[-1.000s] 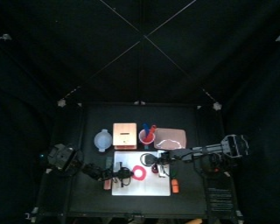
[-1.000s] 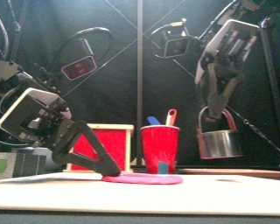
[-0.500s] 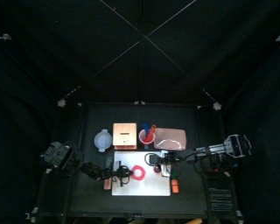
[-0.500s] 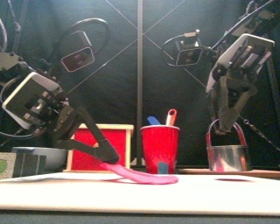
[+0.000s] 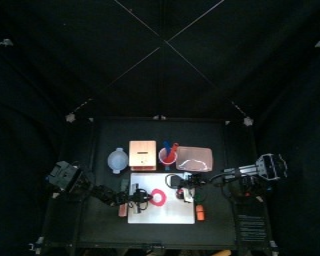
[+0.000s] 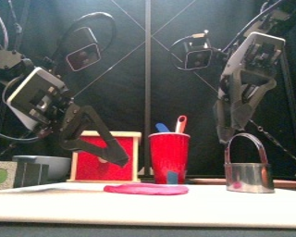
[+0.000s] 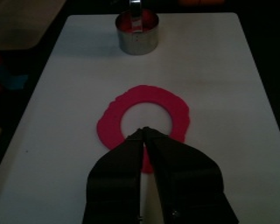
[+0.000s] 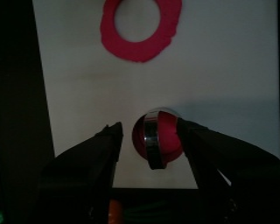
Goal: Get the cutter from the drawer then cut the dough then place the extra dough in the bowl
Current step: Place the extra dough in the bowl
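Note:
A pink dough ring (image 6: pixel 147 189) lies flat on the white cutting board (image 6: pixel 64 199), its middle cut out (image 7: pixel 175 122). The metal cutter (image 6: pixel 247 173) stands on the board's right part with its wire handle up; something red shows inside it (image 8: pixel 153 140). My right gripper (image 6: pixel 240 134) hangs just above the handle, jaws wide apart on either side of the cutter (image 8: pixel 150 125) and not touching it. My left gripper (image 6: pixel 119 159) hovers over the ring's left edge. Its jaws stand close together (image 7: pixel 143 133) with nothing seen between them.
Behind the board stand the wooden box with the red drawer front (image 6: pixel 104 155), the red cup with two toy knives (image 6: pixel 169 157) and a pink tray (image 5: pixel 194 160). The blue-grey bowl (image 5: pixel 116 160) sits at the back left. A small orange toy (image 5: pixel 200 211) lies by the board's right edge.
The right gripper lowered the cutter onto the board, let go and opened wide. The dough edge that the left gripper had lifted dropped flat again, and the left gripper rose.

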`<action>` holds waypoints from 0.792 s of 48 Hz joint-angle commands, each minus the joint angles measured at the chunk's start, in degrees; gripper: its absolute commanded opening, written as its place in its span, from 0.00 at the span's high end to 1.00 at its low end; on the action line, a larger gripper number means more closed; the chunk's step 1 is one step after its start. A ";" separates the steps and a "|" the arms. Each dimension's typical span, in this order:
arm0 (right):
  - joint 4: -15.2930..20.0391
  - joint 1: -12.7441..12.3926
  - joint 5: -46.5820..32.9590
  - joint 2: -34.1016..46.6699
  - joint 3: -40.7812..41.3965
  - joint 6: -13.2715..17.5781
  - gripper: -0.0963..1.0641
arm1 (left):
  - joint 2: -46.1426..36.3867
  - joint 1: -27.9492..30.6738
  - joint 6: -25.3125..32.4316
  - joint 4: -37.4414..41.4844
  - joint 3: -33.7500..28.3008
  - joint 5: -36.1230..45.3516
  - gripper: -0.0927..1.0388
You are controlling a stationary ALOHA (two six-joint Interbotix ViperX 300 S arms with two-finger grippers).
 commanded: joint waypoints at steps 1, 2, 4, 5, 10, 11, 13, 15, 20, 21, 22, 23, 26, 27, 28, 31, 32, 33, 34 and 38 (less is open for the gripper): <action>-0.26 0.09 -2.11 -1.32 -1.14 -0.18 0.17 | -2.02 0.62 0.09 0.18 -0.97 -0.53 0.45; -0.35 0.09 -2.37 -1.41 -1.05 -0.18 0.17 | -2.20 0.62 0.09 0.18 -0.88 -0.53 0.45; -0.53 0.09 -3.08 -1.41 -0.88 -0.18 0.17 | -2.55 0.53 0.09 0.18 -0.88 -0.53 0.45; -0.62 0.09 -3.34 -1.32 -0.79 -0.18 0.17 | -2.64 0.62 0.09 0.09 -0.88 -0.53 0.45; -1.23 0.09 -4.57 -1.32 -0.53 -0.18 0.17 | -3.16 1.23 0.00 0.09 -0.79 -0.62 0.45; -1.32 0.09 -4.92 -1.32 -0.53 -0.18 0.17 | -3.34 1.41 0.00 -0.09 -0.70 -0.62 0.45; -1.58 0.09 -5.36 -1.32 -0.44 -0.18 0.17 | -3.52 2.11 0.26 -0.26 -0.79 -0.35 0.45; -1.85 0.09 -5.71 -1.32 -0.44 -0.18 0.17 | -3.60 2.72 0.53 -0.26 -0.79 -0.18 0.44; -2.37 0.09 -6.68 -1.05 -0.18 -0.18 0.17 | -3.60 3.69 3.60 -0.44 -1.67 1.85 0.41; -2.37 0.09 -6.86 -0.97 -0.18 -0.18 0.17 | -3.69 3.87 4.57 -0.70 -2.02 2.72 0.40; -2.46 0.09 -7.03 -0.88 0.00 -0.26 0.17 | -3.78 4.22 5.80 -0.97 -2.37 3.69 0.39; -2.46 0.00 -7.21 -0.88 0.00 -0.26 0.17 | -3.96 4.57 6.94 -1.41 -2.72 4.75 0.38; -2.46 0.00 -7.56 -0.62 0.18 -0.26 0.17 | -4.48 5.80 10.90 -2.99 -4.04 8.88 0.34; -2.46 0.00 -7.65 -0.44 0.26 -0.26 0.17 | -4.75 6.24 12.30 -3.69 -4.48 10.46 0.33; -2.46 -0.09 -7.82 -0.44 0.44 -0.26 0.17 | -5.10 6.68 13.71 -4.48 -4.83 11.95 0.32; -2.46 -0.09 -8.00 0.00 0.44 -0.26 0.17 | -6.06 8.35 18.72 -7.56 -6.06 16.61 0.27; -2.37 -0.09 -8.00 0.09 0.44 -0.26 0.17 | -6.33 8.70 20.13 -8.53 -6.33 17.67 0.25; -2.46 -0.09 -8.09 0.26 0.44 -0.26 0.17 | -6.59 8.96 21.45 -9.49 -6.68 18.54 0.24; -2.46 0.00 -8.17 0.26 0.44 -0.26 0.17 | -6.86 9.23 22.76 -10.46 -6.86 19.34 0.23; -2.37 0.09 -8.17 0.62 0.44 -0.18 0.17 | -8.00 9.67 26.72 -14.24 -7.47 20.65 0.18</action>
